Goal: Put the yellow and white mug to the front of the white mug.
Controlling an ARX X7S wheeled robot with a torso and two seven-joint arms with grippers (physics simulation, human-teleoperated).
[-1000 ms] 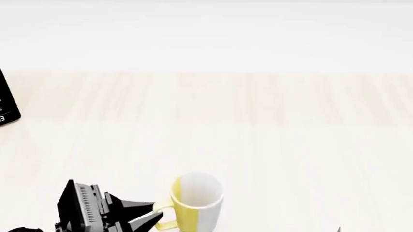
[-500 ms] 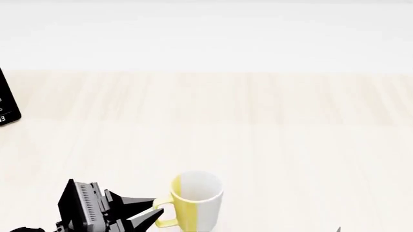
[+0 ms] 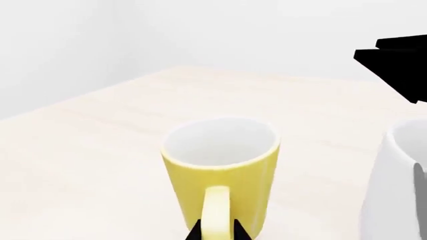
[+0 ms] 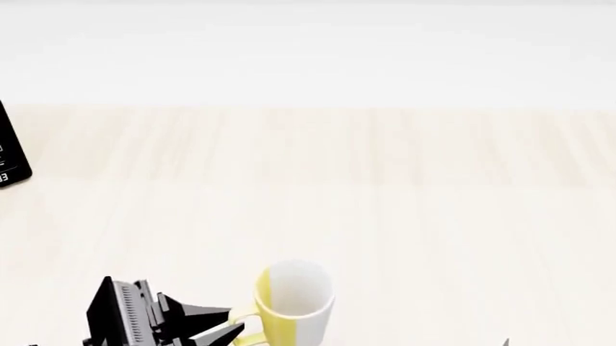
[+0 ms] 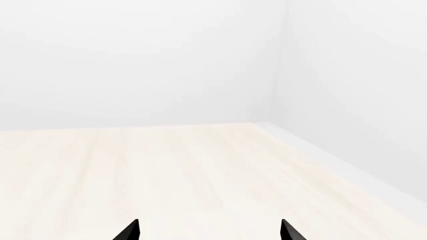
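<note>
Now | yellow and white mug (image 3: 221, 172) handle pinched between left gripper (image 3: 217, 234) jaws

- The left gripper (image 4: 223, 331) is matte black, built from angular, faceted plates tapering to pointed fingers (image 3: 238, 232).
- Behind it, away from the yellow and white mug (image 4: 293, 301), sits a boxy black block with fine grey ribbing.
- The right gripper (image 5: 208, 231) shows only two slim, black, wedge-shaped fingertips.

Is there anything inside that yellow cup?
Empty: the yellow cup stands upright, and both the left wrist and head views show only its bare white inside.
</note>
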